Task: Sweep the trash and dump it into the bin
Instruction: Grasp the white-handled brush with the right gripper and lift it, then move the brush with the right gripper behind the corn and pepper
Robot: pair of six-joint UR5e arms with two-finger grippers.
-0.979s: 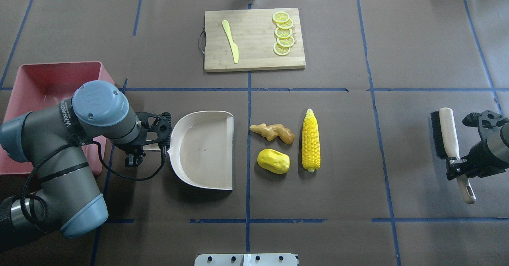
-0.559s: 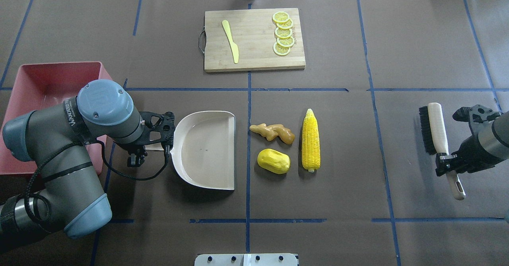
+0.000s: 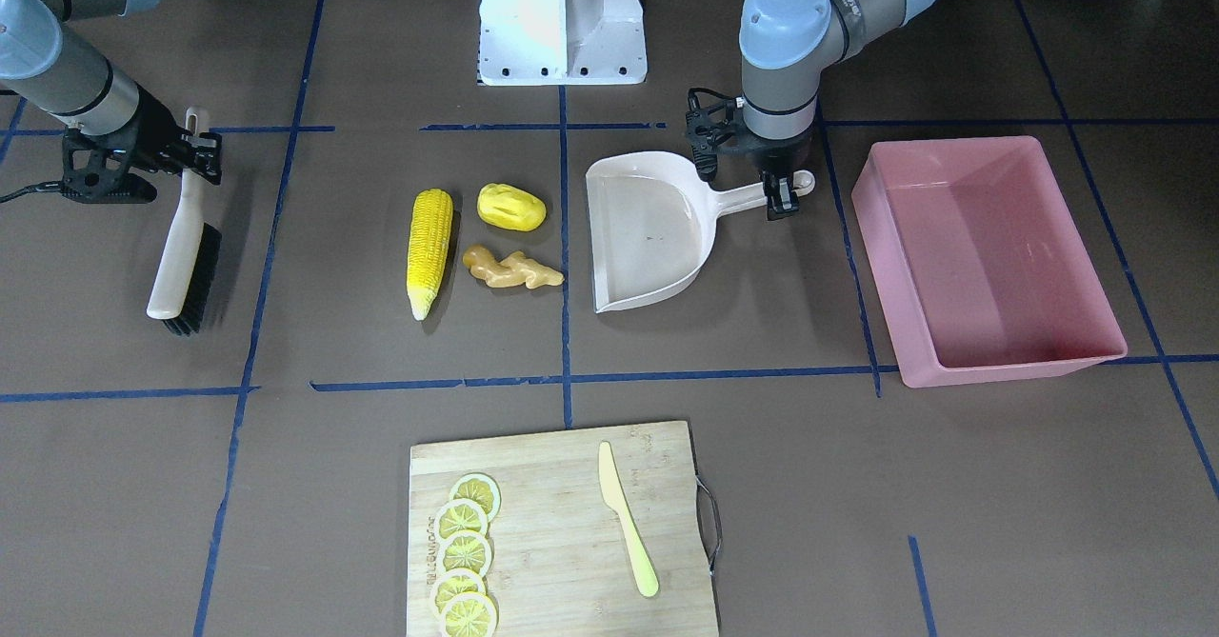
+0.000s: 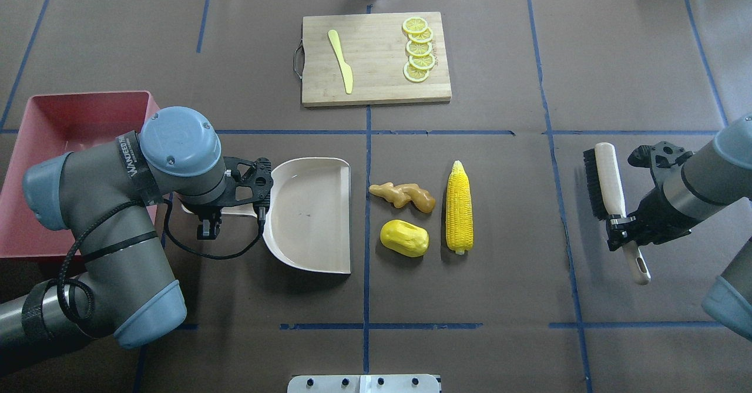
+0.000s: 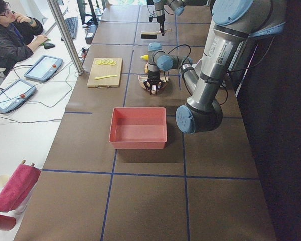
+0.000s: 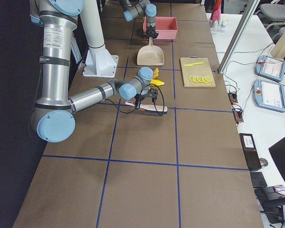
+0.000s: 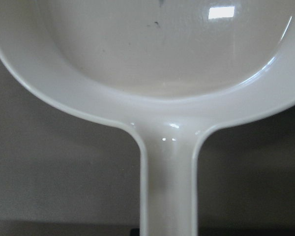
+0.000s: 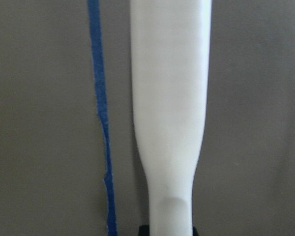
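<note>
- The left tool (image 3: pixel 769 189) was clamped shut around the handle of a beige plastic dustpan (image 4: pixel 308 217). The pan was held just above the brown tabletop (image 4: pixel 499 275) with its open mouth facing 3 o'clock.
- Near that mouth lay the trash: a knobbly tan ginger root (image 4: pixel 404 195), a yellow oval lump (image 4: pixel 404 238) at its 6 o'clock, and a long yellow corn cob (image 4: pixel 459 208) at 3 o'clock of both. None of it touched the pan.
- The right tool (image 4: pixel 623 228) had closed on the pale handle of a black-bristled brush (image 4: pixel 608 187), well apart from the corn, at its 3 o'clock.
- The large pink rectangular plastic bin (image 3: pixel 990 266) sat at 9 o'clock of the dustpan.
</note>
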